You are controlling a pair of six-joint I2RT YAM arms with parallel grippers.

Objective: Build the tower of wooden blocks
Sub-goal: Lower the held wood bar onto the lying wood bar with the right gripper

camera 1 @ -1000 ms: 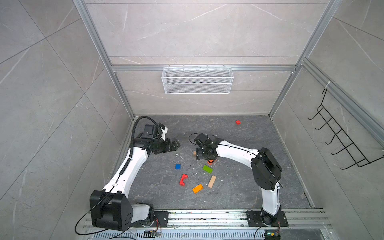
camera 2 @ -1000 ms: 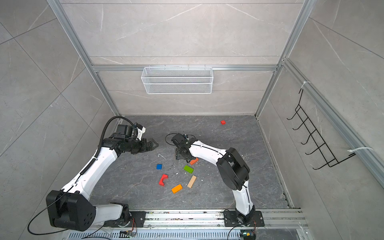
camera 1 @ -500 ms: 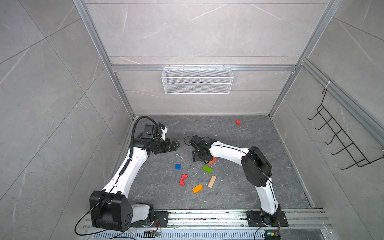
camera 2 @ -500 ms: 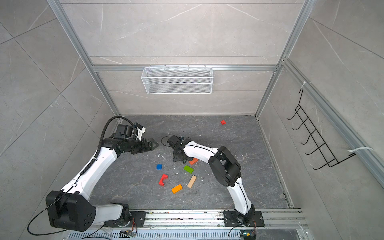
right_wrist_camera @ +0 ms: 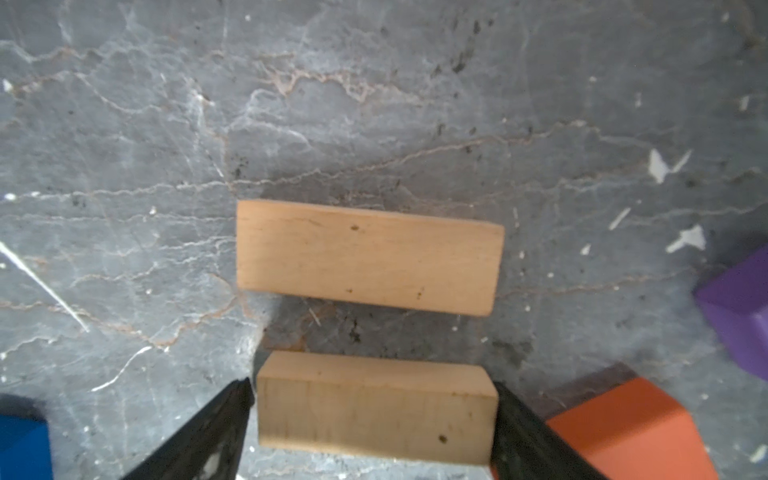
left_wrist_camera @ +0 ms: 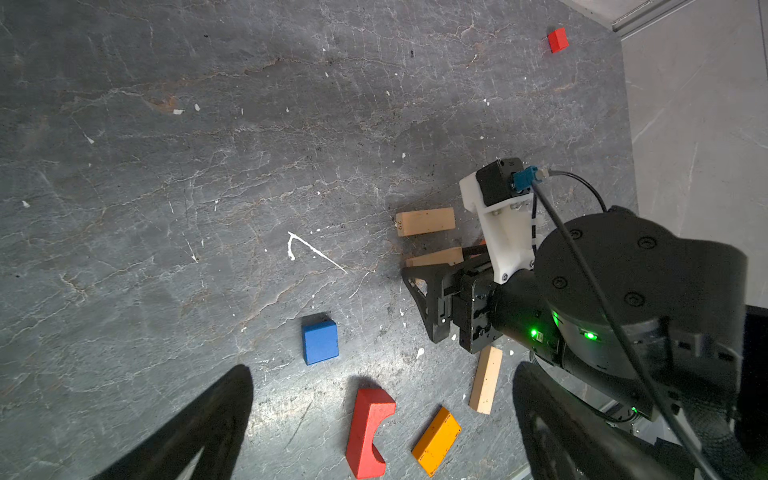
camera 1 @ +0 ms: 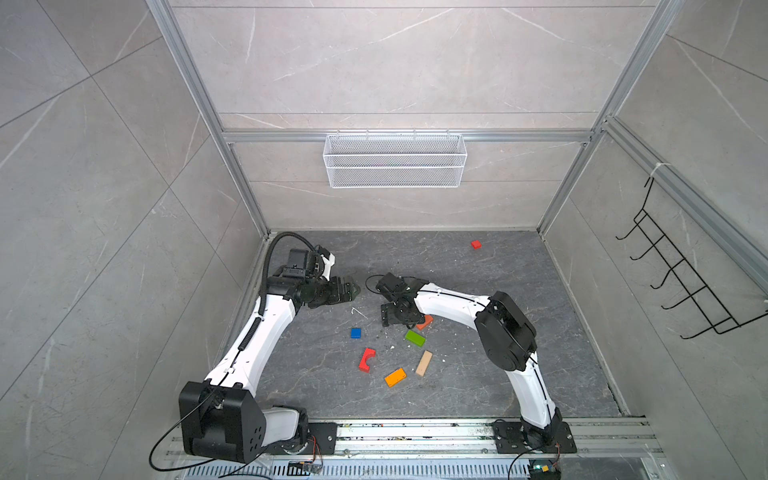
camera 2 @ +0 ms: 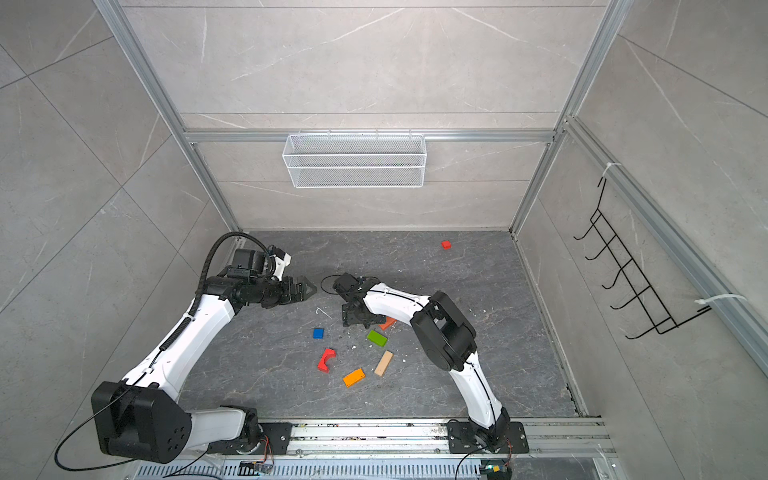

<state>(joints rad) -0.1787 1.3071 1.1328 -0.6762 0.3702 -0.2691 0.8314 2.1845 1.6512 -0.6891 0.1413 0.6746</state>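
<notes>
Wide apart and empty, the left fingers [left_wrist_camera: 216,411]; the right fingers [right_wrist_camera: 212,432] bracket a tan block [right_wrist_camera: 376,409] on the surface [right_wrist_camera: 374,104]. Gripped or loose, can't tell.

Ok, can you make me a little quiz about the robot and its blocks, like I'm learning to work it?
1. What colour is the block that the right gripper straddles? A) blue B) tan C) green
2. True or false: the left gripper is open and holds nothing.
3. What colour is the small cube lying far off from all the other blocks?

Key: 1 B; 2 true; 3 red.
</notes>
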